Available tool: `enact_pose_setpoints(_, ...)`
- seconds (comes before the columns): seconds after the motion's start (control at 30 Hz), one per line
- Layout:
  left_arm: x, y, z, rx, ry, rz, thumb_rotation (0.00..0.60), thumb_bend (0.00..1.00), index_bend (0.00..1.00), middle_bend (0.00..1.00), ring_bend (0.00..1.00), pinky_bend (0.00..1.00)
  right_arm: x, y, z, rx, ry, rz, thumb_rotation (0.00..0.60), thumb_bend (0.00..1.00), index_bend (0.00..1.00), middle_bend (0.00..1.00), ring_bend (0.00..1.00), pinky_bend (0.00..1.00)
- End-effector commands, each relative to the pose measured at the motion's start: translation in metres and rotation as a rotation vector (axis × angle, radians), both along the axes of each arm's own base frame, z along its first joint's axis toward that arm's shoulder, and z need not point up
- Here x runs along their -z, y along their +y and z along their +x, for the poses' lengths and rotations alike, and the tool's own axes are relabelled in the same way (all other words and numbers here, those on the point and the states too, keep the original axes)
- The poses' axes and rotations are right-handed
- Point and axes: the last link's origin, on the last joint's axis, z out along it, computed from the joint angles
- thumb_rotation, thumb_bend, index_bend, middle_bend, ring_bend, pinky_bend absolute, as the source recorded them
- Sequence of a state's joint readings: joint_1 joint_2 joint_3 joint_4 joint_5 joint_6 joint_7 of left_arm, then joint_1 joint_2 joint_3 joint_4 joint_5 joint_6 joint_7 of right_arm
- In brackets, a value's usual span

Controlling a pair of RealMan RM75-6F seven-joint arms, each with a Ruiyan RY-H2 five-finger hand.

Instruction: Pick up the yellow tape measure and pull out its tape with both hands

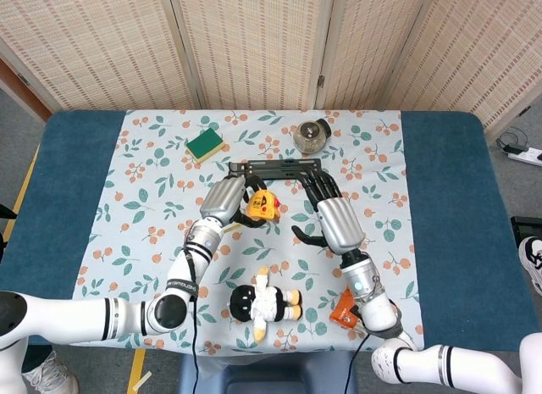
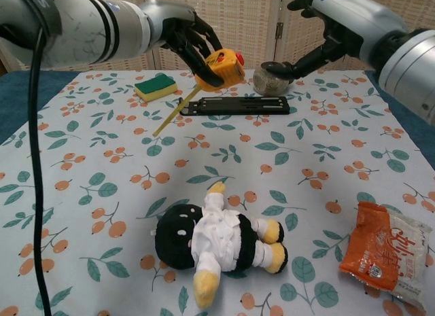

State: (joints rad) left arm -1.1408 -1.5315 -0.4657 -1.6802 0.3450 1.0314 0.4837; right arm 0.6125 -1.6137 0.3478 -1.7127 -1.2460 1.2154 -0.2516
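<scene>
**Tape measure lifted, pull not yet begun**

The first half of the task looks done. The left hand (image 2: 178, 32) holds the yellow tape measure (image 2: 221, 68) clear of the bench (image 1: 76, 191), above the middle of the cloth (image 1: 135, 233), its dark fingers (image 2: 204, 41) wrapped round the case. A short run of yellow tape (image 2: 171, 117) already hangs out, slanting down toward the cloth on the left-hand side. The right hand (image 1: 337, 221) is raised just beside the case, apart from it, fingers (image 1: 320, 187) spread and holding nothing. What is left, by my judgement, is for that hand to take the loose tape end and for the two hands to draw apart; the free end lies on the far side of the case from the right hand, so some turning or reaching across may be needed.

The bench has a dark blue top, with a pale cloth printed with orange fruit and green leaves over its middle. Woven, reed-like screen panels (image 1: 254, 47) stand behind it, and grey floor shows at the sides.

On the cloth lie a long black stand (image 2: 234, 106), a plush doll (image 2: 211, 241) in black and white with yellow feet, an orange snack bag (image 2: 384, 251), a green sponge (image 2: 155, 86) and a small glass jar (image 2: 270, 78).
</scene>
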Motion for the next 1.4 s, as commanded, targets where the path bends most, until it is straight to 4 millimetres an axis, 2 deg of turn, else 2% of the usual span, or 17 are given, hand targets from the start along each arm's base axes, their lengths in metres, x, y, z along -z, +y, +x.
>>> enact_pose_setpoints(0.03,0.000,0.000,0.006,-0.006,-0.006,-0.002,0.600,0.36,0.66,0.60,0.49,0.17,0.003,-0.002,0.004,0.005,-0.011,-0.002,0.600,0.31,0.00,0.00,0.00,0.00)
enact_pose_setpoints(0.3,0.000,0.000,0.015,-0.032,-0.035,-0.015,0.600,0.36,0.66,0.60,0.50,0.17,0.014,-0.002,0.010,0.006,-0.018,-0.011,0.600,0.31,0.00,0.00,0.00,0.00)
enact_pose_setpoints(0.83,0.000,0.000,0.019,-0.045,-0.034,-0.019,0.600,0.37,0.66,0.61,0.51,0.18,0.023,-0.008,0.015,0.019,-0.026,-0.023,0.600,0.31,0.00,0.00,0.00,0.00)
enact_pose_setpoints(1.4,0.004,-0.002,0.022,-0.034,-0.006,-0.010,0.600,0.37,0.67,0.62,0.51,0.17,0.021,-0.017,0.015,0.035,-0.023,-0.066,0.600,0.31,0.00,0.00,0.00,0.00)
